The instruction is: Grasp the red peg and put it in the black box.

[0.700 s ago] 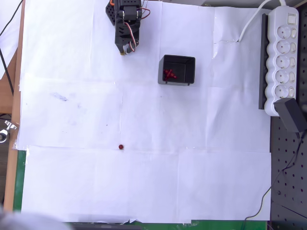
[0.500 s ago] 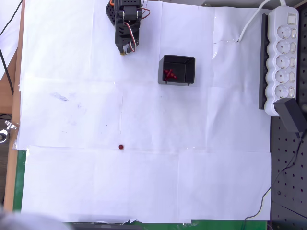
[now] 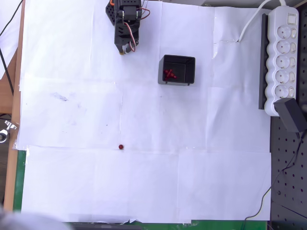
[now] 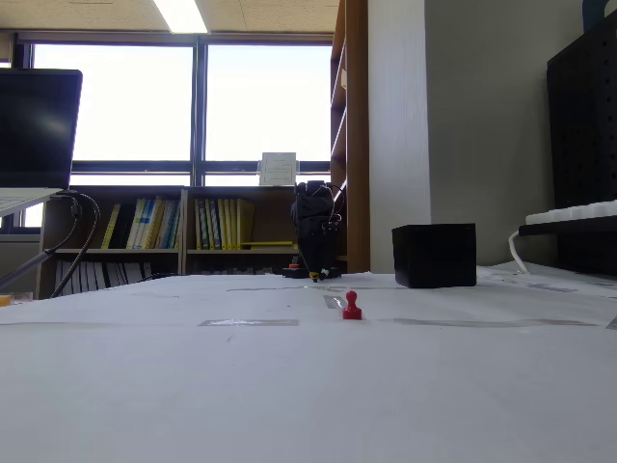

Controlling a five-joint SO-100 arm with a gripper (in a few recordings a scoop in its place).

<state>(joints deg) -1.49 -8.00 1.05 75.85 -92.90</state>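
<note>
Standing alone: red peg (image 3: 121, 146) | black box (image 3: 177, 70) holds pegs | power strip (image 3: 283, 57) beside

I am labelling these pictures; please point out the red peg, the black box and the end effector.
red peg (image 4: 352, 306): fixed view, its body.
black box (image 3: 190, 72): overhead view, its right wall.
end effector (image 3: 125, 50): overhead view, between its fingertips.

An office or lab: low bookshelves (image 4: 183, 231) of books under wide windows (image 4: 193, 101), ceiling strip light (image 4: 181, 14), paper-covered bench (image 3: 144, 182), black pegboard (image 3: 288, 182).
</note>
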